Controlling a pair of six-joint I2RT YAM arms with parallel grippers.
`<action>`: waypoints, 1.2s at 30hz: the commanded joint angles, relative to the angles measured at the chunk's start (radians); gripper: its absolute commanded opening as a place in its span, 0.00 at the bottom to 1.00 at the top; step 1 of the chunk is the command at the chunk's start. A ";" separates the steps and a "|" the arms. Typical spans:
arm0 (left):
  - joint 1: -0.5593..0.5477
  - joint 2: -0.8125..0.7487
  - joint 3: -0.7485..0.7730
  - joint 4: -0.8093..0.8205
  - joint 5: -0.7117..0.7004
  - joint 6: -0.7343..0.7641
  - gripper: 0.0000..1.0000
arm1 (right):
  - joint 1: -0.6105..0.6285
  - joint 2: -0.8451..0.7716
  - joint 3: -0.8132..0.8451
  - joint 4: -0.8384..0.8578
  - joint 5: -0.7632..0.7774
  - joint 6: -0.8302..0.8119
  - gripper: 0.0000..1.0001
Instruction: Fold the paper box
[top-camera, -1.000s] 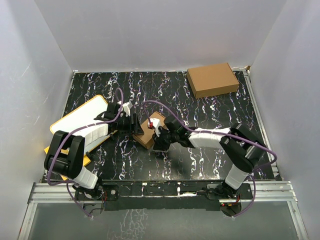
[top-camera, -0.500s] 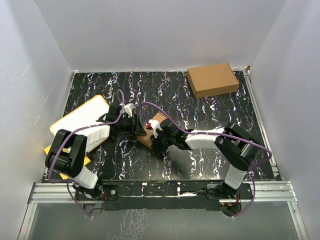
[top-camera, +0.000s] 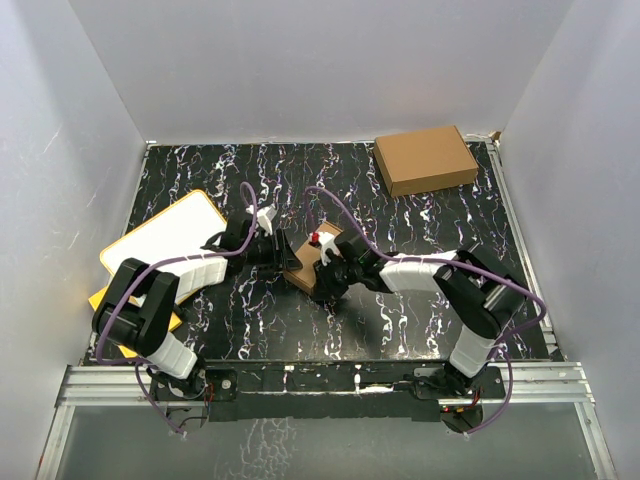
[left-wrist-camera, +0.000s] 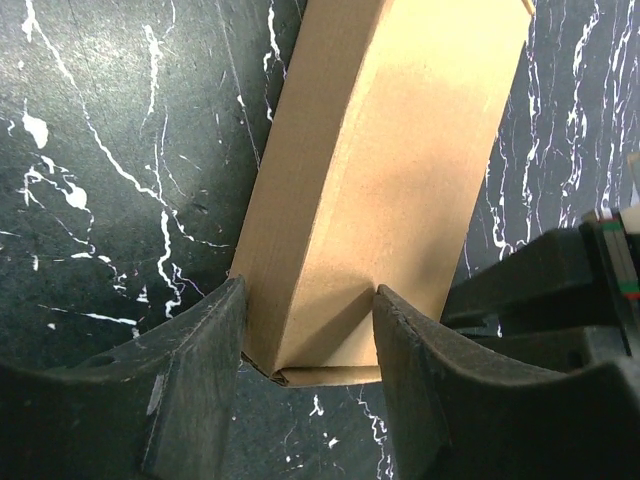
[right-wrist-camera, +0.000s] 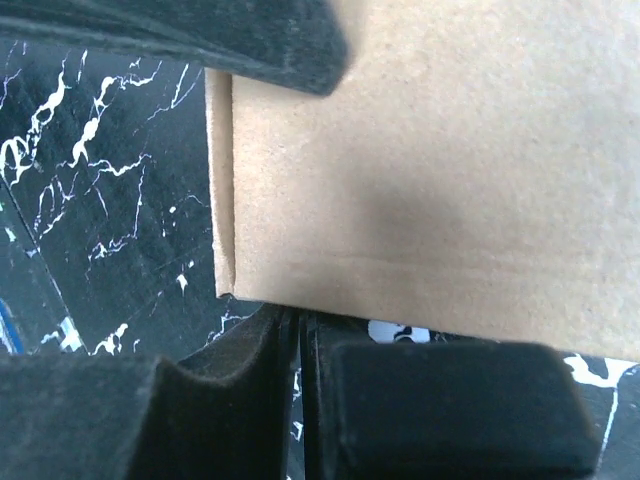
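Paper box (top-camera: 305, 263), long axis diagonal, near-left to far-right

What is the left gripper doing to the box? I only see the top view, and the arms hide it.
Observer: In the left wrist view the left gripper straddles one end of the box, a finger touching each side.
Operator: And the right?
Observer: The right gripper is shut on nothing, its tips at the box's edge.
Operator: Is the box flat?
Observer: No, a top face and a side wall show.
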 joint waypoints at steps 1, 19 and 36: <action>-0.059 -0.023 -0.049 -0.086 0.126 -0.067 0.50 | -0.048 -0.028 0.029 0.142 -0.085 -0.042 0.12; -0.010 -0.174 0.053 -0.188 -0.100 -0.007 0.68 | -0.285 -0.008 0.307 -0.587 -0.462 -0.788 0.13; 0.059 -0.506 0.052 0.042 -0.135 0.025 0.97 | -0.678 -0.322 0.348 -0.405 -0.454 -0.716 0.76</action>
